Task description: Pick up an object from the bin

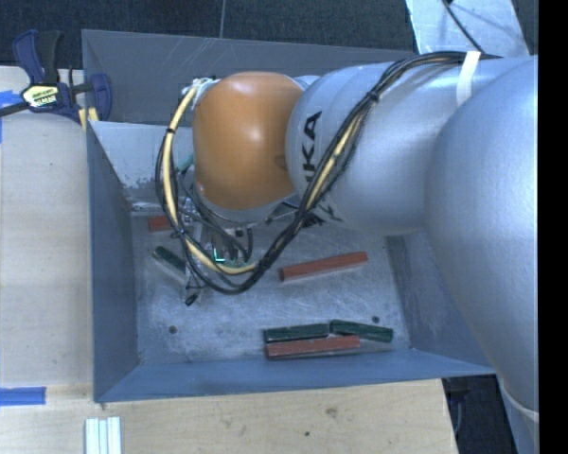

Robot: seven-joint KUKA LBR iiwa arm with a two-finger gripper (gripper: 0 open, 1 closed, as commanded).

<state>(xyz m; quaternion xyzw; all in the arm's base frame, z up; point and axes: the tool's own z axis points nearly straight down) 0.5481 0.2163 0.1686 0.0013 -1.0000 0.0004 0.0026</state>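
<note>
Counted what's lying in the bin [114, 282]: three red-brown sticks [324, 267], one mid-floor, another [312, 347] by the near wall, a third [159, 223] half hidden at the left. Plus three dark green sticks [296, 333], two end to end up front [362, 329] and one at the left [170, 258].

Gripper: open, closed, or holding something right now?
Gripper: cannot be told; it sits under the orange cover, beside a dark green stick at the left of the bin.

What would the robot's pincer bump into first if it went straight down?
Likely the dark green flat stick lying right beside the pincer at the left of the grey metal bin, or else the bare floor; depth is unclear from above.
</note>
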